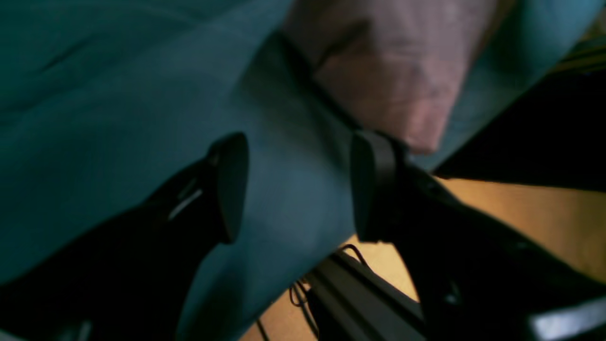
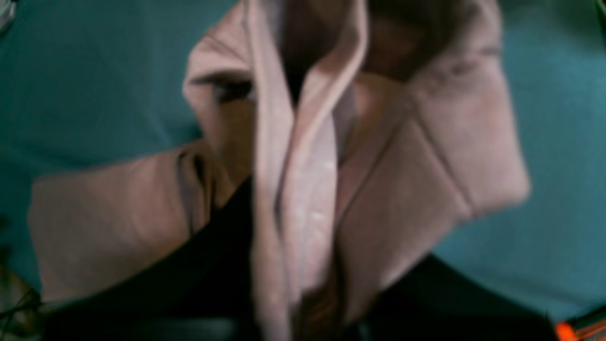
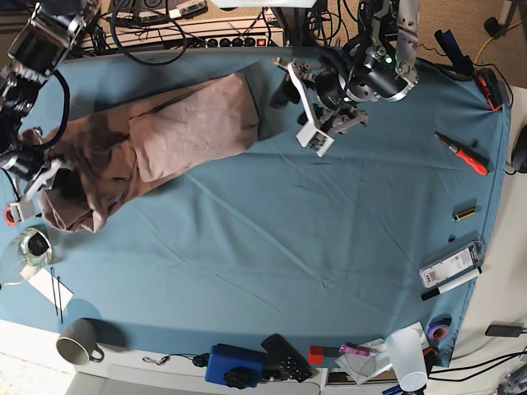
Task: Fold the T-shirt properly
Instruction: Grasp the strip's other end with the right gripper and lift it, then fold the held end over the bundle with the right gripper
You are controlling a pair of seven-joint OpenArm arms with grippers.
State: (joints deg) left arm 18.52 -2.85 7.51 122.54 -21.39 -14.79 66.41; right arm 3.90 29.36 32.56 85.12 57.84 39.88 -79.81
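The T-shirt point(image 3: 156, 136) lay crumpled across the far left part of the counter point(image 3: 272, 247), on the teal tablecloth point(image 3: 329, 222) that covered it. One flat, wrinkled end reached toward the middle of the back edge, while the other end was bunched into a heap near the left edge. In the right wrist view the mauve cloth point(image 2: 303, 189) hung in folds and hems straight in front of the camera, with a sleeve-like flap spread to each side over the teal.

The right tool point(image 3: 37, 177) sat at that bunched end, nearly closed, and the cloth gathered up around it, so it looked to be pinching a fold of the shirt; its fingers were hidden behind the fabric. The left tool point(image 1: 298, 189) hung above the cloth by the back edge, just beside the flat end of the shirt, its two dark pads point(image 1: 232, 184) spread wide with nothing between them but bare tablecloth. A corner of the shirt point(image 1: 397, 80) showed just past them.

Further out, on the right side of the counter, lay a red-handled screwdriver point(image 3: 464, 154), a small yellow-green marker point(image 3: 465, 214) and a clear plastic case point(image 3: 450, 265) with a black-capped white pen beside it. Along the near edge stood a grey mug point(image 3: 78, 341), a blue box point(image 3: 235, 365), a black remote point(image 3: 286, 356) and a white cup point(image 3: 407, 355). A glass point(image 3: 33, 244) stood near the left edge.
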